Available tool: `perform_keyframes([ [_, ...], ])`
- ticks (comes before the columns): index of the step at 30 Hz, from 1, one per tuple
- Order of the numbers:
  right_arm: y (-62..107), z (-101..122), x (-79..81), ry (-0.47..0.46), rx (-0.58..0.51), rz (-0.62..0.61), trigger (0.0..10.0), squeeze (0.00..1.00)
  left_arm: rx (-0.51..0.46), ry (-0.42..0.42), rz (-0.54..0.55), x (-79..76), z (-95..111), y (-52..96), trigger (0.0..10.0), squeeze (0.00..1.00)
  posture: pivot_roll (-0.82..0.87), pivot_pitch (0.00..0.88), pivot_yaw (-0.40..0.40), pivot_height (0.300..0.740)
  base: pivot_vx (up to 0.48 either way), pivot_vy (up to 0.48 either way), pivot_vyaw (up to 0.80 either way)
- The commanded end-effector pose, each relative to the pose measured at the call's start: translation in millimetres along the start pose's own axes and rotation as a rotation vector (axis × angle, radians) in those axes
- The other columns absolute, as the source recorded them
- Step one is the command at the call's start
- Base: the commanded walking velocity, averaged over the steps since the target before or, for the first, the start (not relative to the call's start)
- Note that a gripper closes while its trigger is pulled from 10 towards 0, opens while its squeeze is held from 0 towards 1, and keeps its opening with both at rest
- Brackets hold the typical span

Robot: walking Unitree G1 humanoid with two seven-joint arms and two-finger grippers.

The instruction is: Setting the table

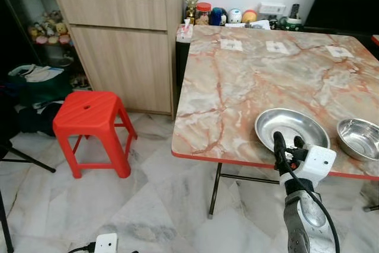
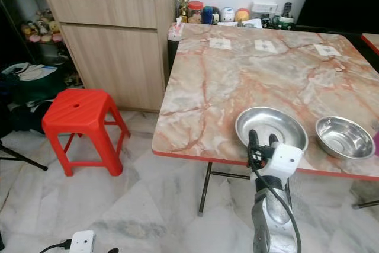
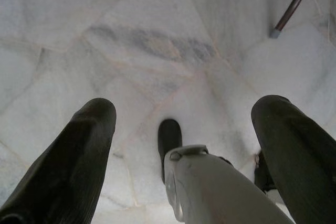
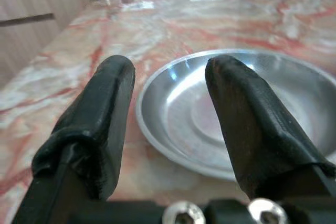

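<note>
Two steel pieces sit on the marble-patterned table, both at its near edge: a wide, shallow plate with a flat centre and a polished rim, and just to its right, apart from it, a deeper round bowl. Both look empty, nothing but reflections inside. The right gripper is up at the table's near edge, right in front of the plate, its two black rubbery fingers spread apart with nothing between them; the plate's rim shows in the gap. The left gripper points down at the pale veined floor tiles, fingers parted too, holding nothing. To the left stands a red plastic stool before a light wooden cabinet; jars and bottles crowd beyond the table's far edge.
</note>
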State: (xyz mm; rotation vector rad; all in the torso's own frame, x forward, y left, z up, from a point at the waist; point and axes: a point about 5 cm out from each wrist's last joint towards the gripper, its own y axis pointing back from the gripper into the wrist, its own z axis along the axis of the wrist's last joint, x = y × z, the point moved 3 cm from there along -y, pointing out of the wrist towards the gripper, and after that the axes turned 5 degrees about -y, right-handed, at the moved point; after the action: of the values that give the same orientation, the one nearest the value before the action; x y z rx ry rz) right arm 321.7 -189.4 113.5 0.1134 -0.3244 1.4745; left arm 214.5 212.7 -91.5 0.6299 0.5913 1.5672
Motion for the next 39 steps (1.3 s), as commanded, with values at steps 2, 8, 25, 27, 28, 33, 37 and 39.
perform_keyframes([
  [2,1.8,11,2.3,0.037,-0.016,0.052,10.0,0.0,0.012,-0.008,0.018,7.7,-4,2.0,10.0,0.0,0.04,0.095,-0.036,0.74,0.0,0.0,0.0],
  [8,1.2,15,9.7,0.042,-0.033,0.073,10.0,0.0,0.01,-0.041,0.013,10.5,-4,2.5,10.0,0.0,0.04,0.095,-0.034,0.74,0.0,0.0,0.0],
  [25,-1.6,15,5.8,0.016,-0.035,-0.015,10.0,0.0,0.007,-0.039,0.009,6.3,-4,2.2,10.0,0.0,0.05,0.1,-0.038,0.74,0.0,-0.254,0.0],
  [27,-2.4,15,4.6,0.014,-0.035,-0.024,10.0,0.0,0.01,-0.026,0.015,6.4,-5,2.3,10.0,0.0,0.05,0.1,-0.041,0.74,0.0,0.0,0.0],
  [28,-2.4,15,4.6,0.014,-0.035,-0.024,10.0,0.0,0.01,-0.026,0.015,6.4,-5,2.3,10.0,0.0,0.05,0.1,-0.041,0.74,0.0,0.0,0.0],
  [33,-3.1,15,5.6,0.0,-0.033,-0.027,10.0,0.0,0.005,-0.025,0.013,5.3,-4,2.0,10.0,0.0,0.05,0.099,-0.046,0.74,0.0,0.0,0.0],
  [37,-4.0,15,2.0,-0.025,-0.031,-0.063,10.0,0.0,0.004,-0.024,0.013,5.0,-4,2.0,10.0,0.0,0.05,0.099,-0.047,0.74,0.0,0.0,0.0],
  [39,-5.5,13,-7.0,-0.06,-0.02,-0.126,10.0,0.0,0.004,-0.023,0.013,4.5,-4,2.0,10.0,0.0,0.05,0.098,-0.048,0.74,0.0,0.0,0.0],
])
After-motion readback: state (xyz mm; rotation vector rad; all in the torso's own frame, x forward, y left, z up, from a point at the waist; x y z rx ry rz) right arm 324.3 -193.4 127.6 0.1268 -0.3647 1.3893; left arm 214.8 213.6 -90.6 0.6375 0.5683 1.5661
